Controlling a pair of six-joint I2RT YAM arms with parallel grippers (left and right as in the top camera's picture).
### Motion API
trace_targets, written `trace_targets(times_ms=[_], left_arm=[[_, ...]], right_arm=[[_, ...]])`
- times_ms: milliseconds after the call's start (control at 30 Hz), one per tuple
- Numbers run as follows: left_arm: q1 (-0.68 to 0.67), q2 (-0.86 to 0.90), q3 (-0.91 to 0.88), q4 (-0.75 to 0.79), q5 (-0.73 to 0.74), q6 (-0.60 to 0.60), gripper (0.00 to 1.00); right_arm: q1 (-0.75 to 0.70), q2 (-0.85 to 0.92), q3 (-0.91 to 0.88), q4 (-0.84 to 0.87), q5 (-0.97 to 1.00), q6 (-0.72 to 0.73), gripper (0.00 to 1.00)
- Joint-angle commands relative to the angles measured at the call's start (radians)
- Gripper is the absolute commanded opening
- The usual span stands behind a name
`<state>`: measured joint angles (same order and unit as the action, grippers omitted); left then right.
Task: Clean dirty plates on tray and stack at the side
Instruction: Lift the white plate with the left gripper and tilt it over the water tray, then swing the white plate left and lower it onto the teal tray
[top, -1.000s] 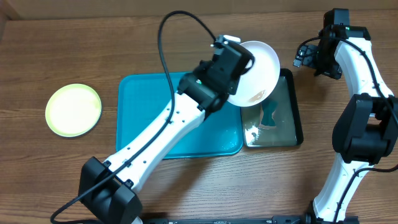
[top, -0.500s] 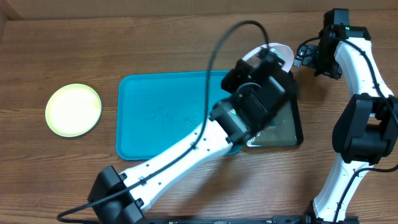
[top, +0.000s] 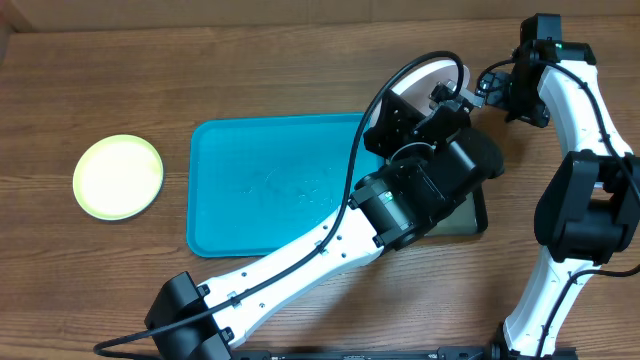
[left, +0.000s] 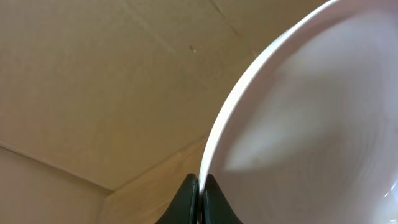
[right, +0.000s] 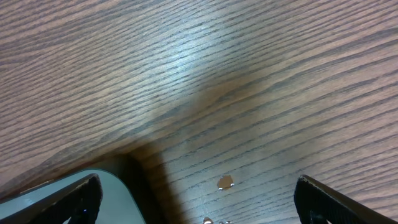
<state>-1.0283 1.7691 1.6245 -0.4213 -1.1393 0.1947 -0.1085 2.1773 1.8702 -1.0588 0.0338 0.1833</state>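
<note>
From above, the left arm reaches over the blue tray (top: 270, 190) to a little right of the middle of the desk (top: 150, 80). It carries the white plate (top: 452, 71), tipped up on edge, with only an arc of rim showing past the wrist. The tray's bare floor is all I can see of it, and no plate lies there. The yellow-green plate (top: 118, 176) sits alone on the desk, well off to the left. A black tray (top: 480, 208) peeks out under the left arm. The right arm stands at the right edge, its claw (top: 487, 92) near the white plate but apart from it.

The left wrist camera shows what the overhead hides: the left claw (left: 200, 194) is pinched tight on the thin rim of the white plate, whose smooth inner face fills the right half of the picture. I can't make out any smear on it from here. It looks light, stiff and slick, so I judge the rim is the only sensible hold. With such a narrow pinch it could swing or slip, all the more if it's wet.

The right wrist camera looks down on bare wood with a few drops (right: 225, 182). The right claw (right: 199, 202) is spread wide, one fingertip in each lower corner, holding nothing. A pale, dark-edged shape sits at the lower left; I can't tell whether it is a plate or a tray.
</note>
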Motion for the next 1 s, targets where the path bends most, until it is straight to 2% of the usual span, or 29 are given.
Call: trace_targets(times_ms=[0, 67, 167, 367, 500, 700, 767, 867, 967], left_arm=[[-0.011, 0.004, 0.028, 0.006, -0.039, 0.000, 0.04], [-0.011, 0.004, 0.028, -0.006, -0.039, -0.063, 0.04], [0.000, 0.004, 0.028, -0.071, 0.025, -0.229, 0.04], [0.080, 0.010, 0.027, -0.278, 0.307, -0.643, 0.04], [0.177, 0.025, 0.026, -0.359, 0.537, -0.824, 0.04], [0.374, 0.059, 0.026, -0.481, 1.027, -0.886, 0.04], [0.443, 0.073, 0.026, -0.535, 1.149, -0.888, 0.04], [0.539, 0.095, 0.026, -0.618, 1.262, -0.887, 0.04], [0.624, 0.111, 0.026, -0.694, 1.295, -0.869, 0.04]], right_arm=[[0.002, -0.029, 0.015, 0.003, 0.010, 0.003, 1.00], [0.002, -0.029, 0.015, 0.003, 0.010, 0.003, 1.00], [0.002, -0.029, 0.015, 0.003, 0.010, 0.003, 1.00], [0.002, -0.029, 0.015, 0.003, 0.010, 0.003, 1.00], [0.002, -0.029, 0.015, 0.003, 0.010, 0.003, 1.00], [0.002, -0.029, 0.015, 0.003, 0.010, 0.003, 1.00], [0.002, -0.029, 0.015, 0.003, 0.010, 0.003, 1.00], [0.002, -0.029, 0.015, 0.003, 0.010, 0.003, 1.00], [0.002, -0.029, 0.015, 0.003, 0.010, 0.003, 1.00]])
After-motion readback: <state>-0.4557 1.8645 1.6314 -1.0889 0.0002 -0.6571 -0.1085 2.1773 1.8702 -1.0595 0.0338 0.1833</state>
